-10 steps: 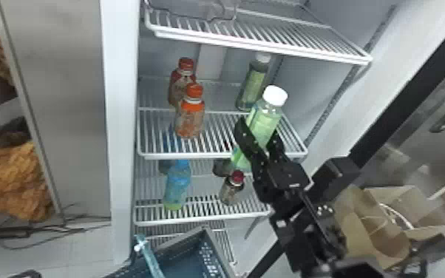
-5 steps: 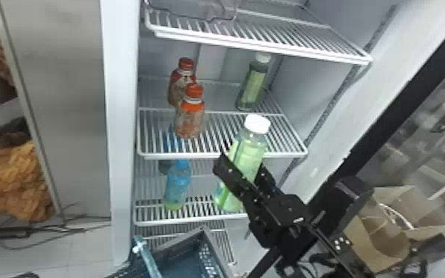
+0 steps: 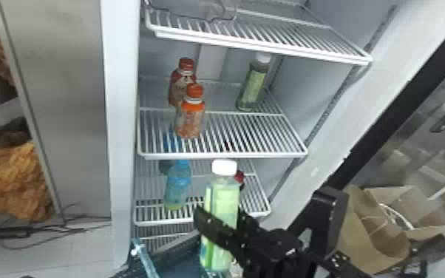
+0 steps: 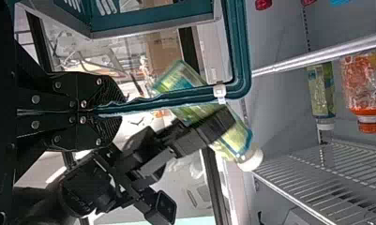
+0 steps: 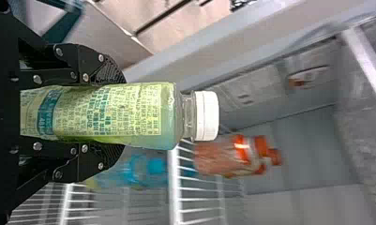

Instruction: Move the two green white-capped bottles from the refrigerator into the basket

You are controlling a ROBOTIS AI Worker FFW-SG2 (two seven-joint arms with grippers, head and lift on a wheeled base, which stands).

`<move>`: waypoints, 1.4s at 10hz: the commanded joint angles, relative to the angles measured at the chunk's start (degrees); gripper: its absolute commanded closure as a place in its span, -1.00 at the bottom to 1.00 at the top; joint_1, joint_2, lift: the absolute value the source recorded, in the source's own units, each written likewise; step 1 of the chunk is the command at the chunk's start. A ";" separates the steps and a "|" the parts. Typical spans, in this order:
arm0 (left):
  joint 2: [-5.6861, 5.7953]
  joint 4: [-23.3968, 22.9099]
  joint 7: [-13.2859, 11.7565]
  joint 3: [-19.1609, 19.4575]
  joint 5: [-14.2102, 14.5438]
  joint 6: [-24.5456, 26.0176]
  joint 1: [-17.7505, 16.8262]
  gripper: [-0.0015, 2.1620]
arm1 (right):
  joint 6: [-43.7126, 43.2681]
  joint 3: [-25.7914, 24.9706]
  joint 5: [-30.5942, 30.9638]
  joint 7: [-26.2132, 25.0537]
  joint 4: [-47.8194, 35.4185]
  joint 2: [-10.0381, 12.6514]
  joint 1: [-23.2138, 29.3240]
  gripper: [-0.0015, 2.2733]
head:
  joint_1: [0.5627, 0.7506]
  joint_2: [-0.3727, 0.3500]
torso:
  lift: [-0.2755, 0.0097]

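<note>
Right pincer [image 3: 220, 219]: two flat black fingers, closed on the sides of a green white-capped bottle [image 3: 221, 255]. The bottle was of clear plastic with squared sides, a printed yellow-green label, a short narrow neck and a ridged white cap. It was close to upright in the head view, its lower part seen against the dark interior of the basket [image 3: 175, 247]. Whether it was inside the rim could not be told.

Left pincer [image 4: 122, 111]: pressed together on the slim blue-green handle [image 3: 145, 258] of the basket. Handle smooth and narrow, with a rounded bend and a small white clip. Basket wall of stiff teal plastic, slotted.

Second green white-capped bottle [image 3: 251, 87]: upright in the refrigerator, toward the back of the middle shelf [image 3: 221, 155], well apart from the orange pair. Shelf of white-coated wire, thin parallel bars within a thicker edge.

Same shelf, opposite side: front orange bottle [image 3: 190, 120], with an orange cap and patterned wrap, just ahead of the rear orange bottle [image 3: 176, 87], which had a redder cap. On the lower wire shelf [image 3: 151, 221] stood a translucent blue bottle [image 3: 177, 185]; near it, a red cap [image 3: 239, 176] partly hidden behind the pinched bottle.

Beside the refrigerator, on the robot's right: cardboard box [image 3: 384, 236], matte brown, flaps creased and open.
</note>
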 commanded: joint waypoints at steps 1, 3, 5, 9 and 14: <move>0.00 0.00 0.00 0.00 -0.01 0.00 0.06 0.11 | 8.35 -0.36 0.28 -0.06 -2.20 0.01 0.04 -0.28 | 0.41 -0.94 | 0.90; 0.00 0.00 0.00 0.00 -0.01 0.00 0.06 0.11 | 17.49 -0.59 2.10 -0.06 -4.87 0.10 -0.52 -0.28 | 0.41 -0.94 | 0.90; -0.09 0.00 0.00 0.00 -0.01 0.00 0.20 0.11 | 22.42 -0.70 1.19 -0.06 -3.46 0.27 -2.21 -0.28 | 0.41 -0.94 | 0.90; -0.09 0.00 0.00 0.12 -0.01 0.00 0.20 0.11 | 24.10 1.58 -2.24 0.91 3.57 -0.17 -5.86 -0.28 | 0.41 -0.94 | 0.90; -0.09 0.00 0.00 -0.11 -0.01 0.00 -0.08 0.11 | 20.17 4.67 -6.81 1.70 8.07 -0.96 -6.56 -0.28 | 0.41 -0.73 | 0.90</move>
